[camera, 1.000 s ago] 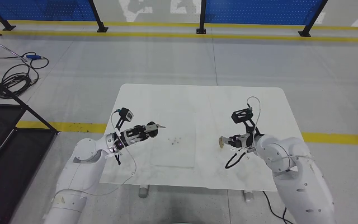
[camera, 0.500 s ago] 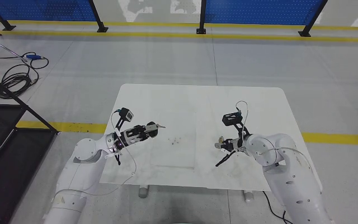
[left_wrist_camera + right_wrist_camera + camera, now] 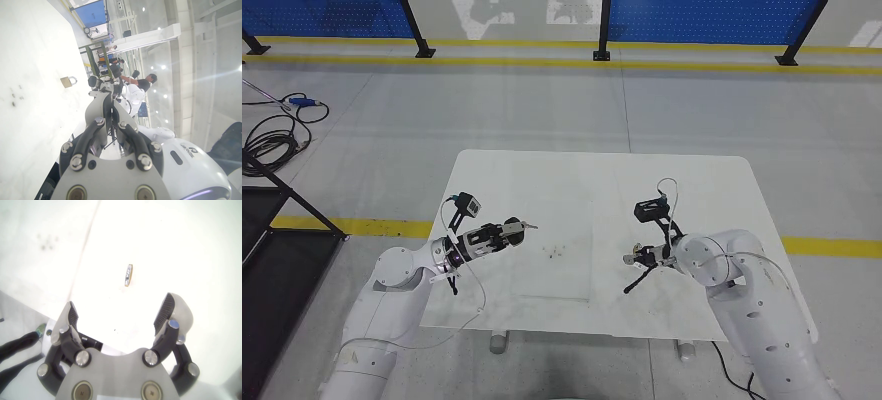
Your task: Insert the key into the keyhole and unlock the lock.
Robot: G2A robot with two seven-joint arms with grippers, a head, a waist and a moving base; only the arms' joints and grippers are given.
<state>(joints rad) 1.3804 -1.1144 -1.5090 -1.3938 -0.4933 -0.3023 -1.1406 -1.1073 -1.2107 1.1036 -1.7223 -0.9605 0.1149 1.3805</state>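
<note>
Your right arm has swung in toward the middle of the table [image 3: 542,170] since a second ago. Your left arm has stayed just where it was.

You have the right gripper [image 3: 121,302] low over the right half of the table. Its jaws are wide apart and there is nothing between them. The lock [image 3: 68,81] stands on the table just in front of those jaws, and you are not touching it. It has a gold body and a silver loop. From the left wrist view you can see it standing upright, with your right gripper just past it.

You have the left gripper [image 3: 110,98] over the left half of the table, pointing across toward the lock but well apart from it. Its jaws are squeezed almost together. A small thin silver bit sticks out from the tip, and that looks like the key [image 3: 529,225]. It is too small for you to see its shape well.

Some little dark specks [image 3: 557,251] sit on the table between your two grippers, closer to the left one.
</note>
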